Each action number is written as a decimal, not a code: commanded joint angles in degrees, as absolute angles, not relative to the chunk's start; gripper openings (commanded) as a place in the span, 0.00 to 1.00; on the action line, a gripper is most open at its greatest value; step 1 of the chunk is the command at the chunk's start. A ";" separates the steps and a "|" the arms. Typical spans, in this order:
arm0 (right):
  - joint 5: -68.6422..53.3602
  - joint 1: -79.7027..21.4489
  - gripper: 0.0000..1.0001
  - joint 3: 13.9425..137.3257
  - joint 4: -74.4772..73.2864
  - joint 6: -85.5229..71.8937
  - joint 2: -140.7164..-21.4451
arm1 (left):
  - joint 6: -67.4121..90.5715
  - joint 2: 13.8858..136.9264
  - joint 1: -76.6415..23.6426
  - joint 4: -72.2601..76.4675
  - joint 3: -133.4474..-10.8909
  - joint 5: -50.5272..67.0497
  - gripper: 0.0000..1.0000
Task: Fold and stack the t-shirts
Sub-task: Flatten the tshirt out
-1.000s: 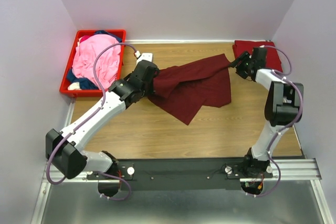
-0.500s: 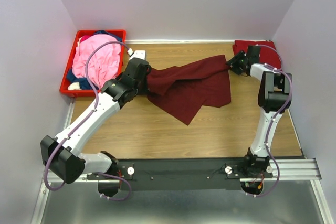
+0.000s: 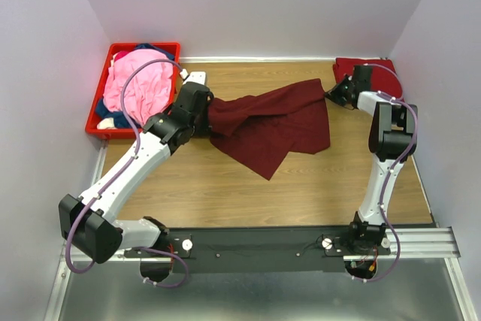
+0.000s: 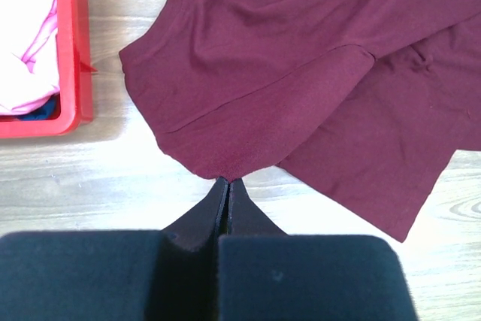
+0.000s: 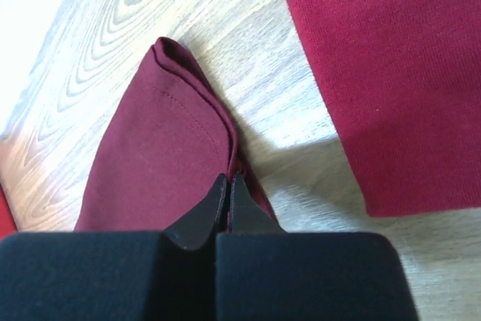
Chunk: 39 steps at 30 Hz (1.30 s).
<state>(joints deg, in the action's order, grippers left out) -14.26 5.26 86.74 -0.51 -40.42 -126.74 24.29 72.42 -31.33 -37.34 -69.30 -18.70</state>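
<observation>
A dark maroon t-shirt (image 3: 278, 122) lies spread and rumpled across the middle of the table. My left gripper (image 3: 204, 110) is shut on its left edge; in the left wrist view the fingertips (image 4: 228, 180) pinch the hem of the maroon cloth (image 4: 301, 65). My right gripper (image 3: 331, 94) is shut on the shirt's far right corner, where the folded maroon corner (image 5: 158, 148) meets the closed tips (image 5: 229, 177). A folded red t-shirt (image 3: 344, 68) lies at the back right, also seen as red cloth (image 5: 391, 73) beside the corner.
A red plastic crate (image 3: 143, 46) stands at the back left, holding a pink t-shirt (image 3: 131, 84) and some navy cloth. Its wall (image 4: 75, 50) is close to the left gripper. Walls enclose the table on three sides.
The right gripper has closed onto the maroon shirt's right corner. The left arm has shifted slightly left with the shirt's edge in its grip.
</observation>
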 commanded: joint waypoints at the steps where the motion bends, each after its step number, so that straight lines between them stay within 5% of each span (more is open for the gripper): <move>1: -15.29 5.27 0.01 86.40 -0.53 -39.12 -122.44 | 22.50 71.63 -30.06 -37.00 -70.04 -18.54 0.00; 13: -13.45 5.27 0.01 65.78 -17.48 -34.63 -84.23 | 21.80 64.78 -28.30 -42.10 -75.68 -27.68 0.00; 22: -12.30 5.27 0.01 55.11 -37.34 -31.12 -55.82 | 21.01 51.78 -28.21 -34.81 -66.64 -20.14 0.00; 26: -14.49 5.27 0.22 51.52 -44.81 -29.45 -52.66 | 21.44 50.02 -28.21 -34.63 -63.90 -18.98 0.00; 30: -16.61 5.36 0.55 49.84 -46.23 -28.39 -51.33 | 22.32 49.48 -28.30 -34.80 -61.70 -20.04 0.00; 33: -16.17 5.27 0.63 50.18 -44.22 -25.67 -54.38 | 22.41 49.66 -28.21 -33.75 -60.03 -20.04 0.00; 39: -19.43 3.96 0.62 48.87 -36.14 -24.87 -67.12 | 22.32 51.59 -28.21 -31.12 -57.05 -18.02 0.00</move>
